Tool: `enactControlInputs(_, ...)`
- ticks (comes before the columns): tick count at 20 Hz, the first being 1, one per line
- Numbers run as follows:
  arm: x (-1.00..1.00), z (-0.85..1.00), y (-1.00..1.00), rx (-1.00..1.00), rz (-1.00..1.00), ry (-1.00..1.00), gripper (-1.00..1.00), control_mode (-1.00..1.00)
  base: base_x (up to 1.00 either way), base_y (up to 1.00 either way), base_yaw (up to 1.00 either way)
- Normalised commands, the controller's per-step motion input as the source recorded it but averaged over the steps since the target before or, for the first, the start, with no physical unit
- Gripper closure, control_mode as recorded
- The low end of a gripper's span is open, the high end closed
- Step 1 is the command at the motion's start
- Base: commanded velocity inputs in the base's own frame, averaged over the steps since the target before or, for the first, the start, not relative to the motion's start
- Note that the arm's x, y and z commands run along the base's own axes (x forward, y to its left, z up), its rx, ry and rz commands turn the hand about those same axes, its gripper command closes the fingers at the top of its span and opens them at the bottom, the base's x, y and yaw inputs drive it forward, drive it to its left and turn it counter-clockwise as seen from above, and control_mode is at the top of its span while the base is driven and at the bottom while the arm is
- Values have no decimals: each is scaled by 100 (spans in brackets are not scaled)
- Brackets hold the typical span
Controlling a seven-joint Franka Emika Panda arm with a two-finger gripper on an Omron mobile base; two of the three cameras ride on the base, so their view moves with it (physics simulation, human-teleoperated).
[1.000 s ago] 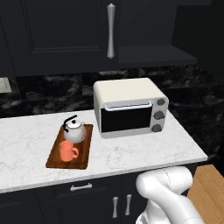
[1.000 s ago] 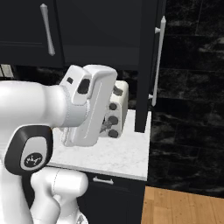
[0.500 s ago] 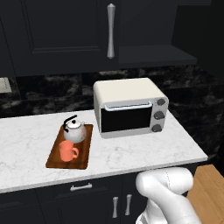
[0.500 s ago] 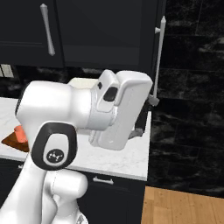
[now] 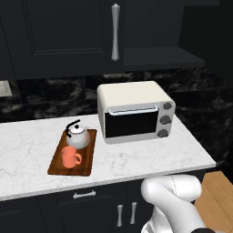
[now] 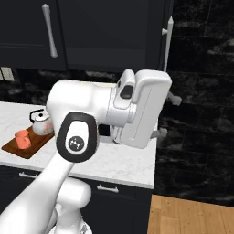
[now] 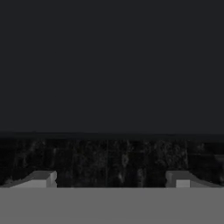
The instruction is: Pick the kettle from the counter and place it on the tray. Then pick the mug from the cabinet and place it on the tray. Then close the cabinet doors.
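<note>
1. The kettle (image 5: 77, 136) and mug (image 5: 69, 158) sit on the tray (image 5: 88, 160), left of centre on the counter (image 5: 27, 150)
2. The end effector (image 7: 109, 179) is spread wide, empty, facing dark wall tile
3. A toaster oven (image 5: 134, 110) stands right of the tray

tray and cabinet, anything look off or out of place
Mostly tidy: the kettle and the mug both stand upright on the tray, nothing spilled. The one odd thing is the right cabinet door, which stands swung out over the counter's end, its edge and handle toward the camera.
</note>
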Motion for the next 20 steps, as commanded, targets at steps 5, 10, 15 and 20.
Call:
enactControlInputs(5, 32, 0, 0, -19, 2, 3, -100, -100, 0, 0, 0)
enactControlInputs(10, 35, 1, 0, -10, 11, 9, -100, -100, 0, 0, 0)
enactControlInputs(15, 30, 2, 15, -2, 19, 8, -100, -100, 0, 0, 0)
enactControlInputs(20, 52, 0, 39, 0, 27, 0, -100, -100, 0, 0, 0)
